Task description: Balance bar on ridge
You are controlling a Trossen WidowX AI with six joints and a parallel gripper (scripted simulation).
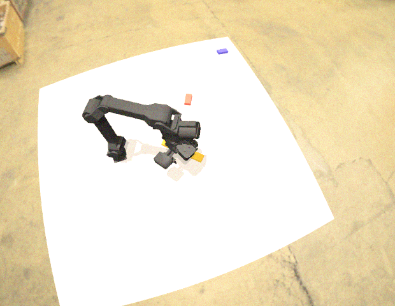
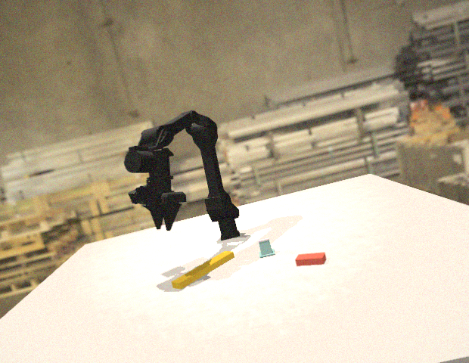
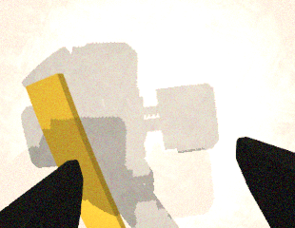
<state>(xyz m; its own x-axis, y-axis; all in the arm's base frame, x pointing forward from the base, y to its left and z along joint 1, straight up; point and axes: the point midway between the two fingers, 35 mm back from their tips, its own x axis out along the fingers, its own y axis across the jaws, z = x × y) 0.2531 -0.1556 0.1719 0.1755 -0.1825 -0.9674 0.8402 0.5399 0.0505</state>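
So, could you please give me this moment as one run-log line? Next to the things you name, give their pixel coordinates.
claw (image 1: pixel 174 154) (image 2: pixel 163 228) (image 3: pixel 159 160): open, above table | bar (image 1: pixel 198 156) (image 2: pixel 203 269) (image 3: pixel 67 128): lying on table | ridge (image 2: pixel 265 247): bears nothing

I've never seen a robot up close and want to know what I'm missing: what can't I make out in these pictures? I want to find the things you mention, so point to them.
- Top view: the middle of the yellow bar (image 1: pixel 198 156) (image 2: pixel 203 269) (image 3: pixel 67 128), hidden by the gripper (image 2: pixel 163 228) and arm.
- Top view: the teal ridge (image 2: pixel 265 247), not visible; the arm probably covers it.
- Wrist view: the bar's near end, cut off by the bottom edge.
- Exterior view: background stacks, blurred.
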